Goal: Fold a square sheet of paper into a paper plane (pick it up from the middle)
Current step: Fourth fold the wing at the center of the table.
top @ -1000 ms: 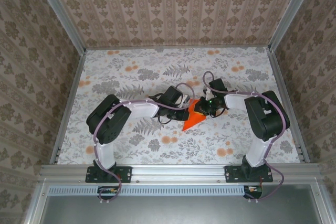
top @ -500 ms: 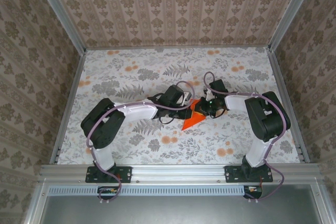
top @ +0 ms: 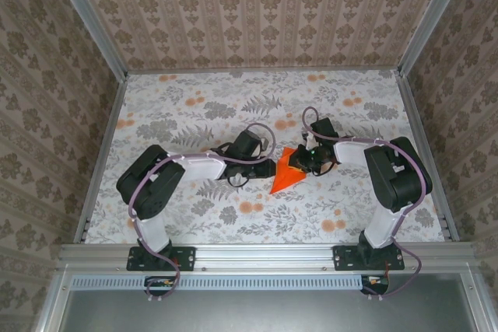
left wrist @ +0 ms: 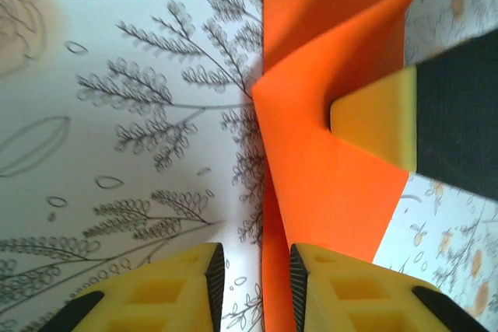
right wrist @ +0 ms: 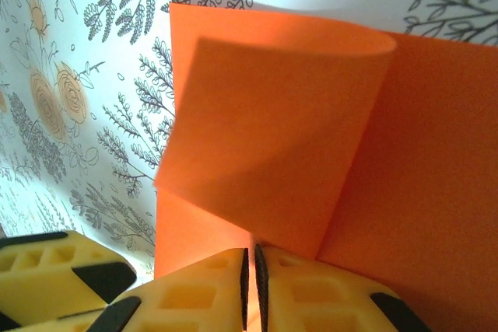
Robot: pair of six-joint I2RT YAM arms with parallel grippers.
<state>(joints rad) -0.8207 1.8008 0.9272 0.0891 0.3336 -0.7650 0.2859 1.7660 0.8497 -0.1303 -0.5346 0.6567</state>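
Now, L gripper (left wrist: 255,258) stands spread, edge of orange sheet (left wrist: 334,176) between its tips; R gripper (right wrist: 250,258) pinches the sheet's curled flap. Risk: flap springs open or sheet skids, w/ only 1 pincer holding.

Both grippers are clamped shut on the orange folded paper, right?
Not quite. The right gripper is clamped shut on the orange folded paper, but the left gripper is not: its jaws stand apart with a clear gap between them. The left wrist view shows this.
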